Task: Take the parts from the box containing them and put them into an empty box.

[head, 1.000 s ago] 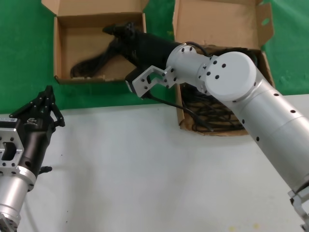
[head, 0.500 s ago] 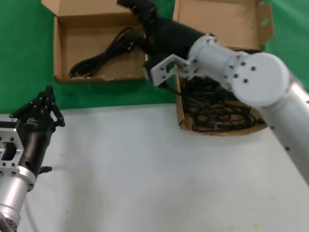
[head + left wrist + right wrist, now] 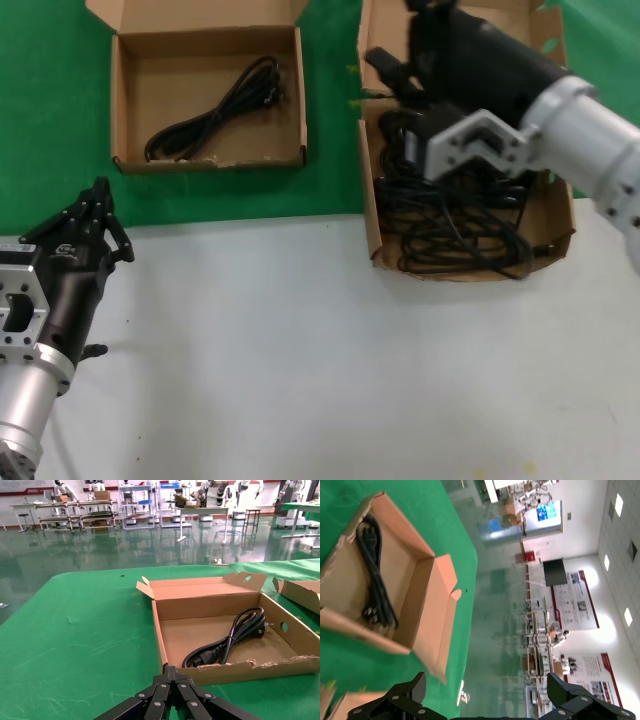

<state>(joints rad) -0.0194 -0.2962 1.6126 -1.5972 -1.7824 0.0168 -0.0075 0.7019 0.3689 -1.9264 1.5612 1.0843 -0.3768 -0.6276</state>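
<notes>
Matt brown cardboard boxes (image 3: 125, 95), black rubbery cords (image 3: 215, 110), green cloth (image 3: 50, 120), smooth white tabletop (image 3: 300, 360).

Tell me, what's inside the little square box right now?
One black power cord lies looped inside the smaller box, running corner to corner on its floor. Nothing else shows in there, though whatever is under the cord stays hidden.

We see a green cloth (image 3: 60, 120) covering the far half of the work surface, a bare white tabletop (image 3: 300, 350) nearer us. Behind, in the left wrist view: a shiny grey-green hall floor (image 3: 75, 545), metal shelving racks (image 3: 140, 510), a stool (image 3: 252, 517).
</notes>
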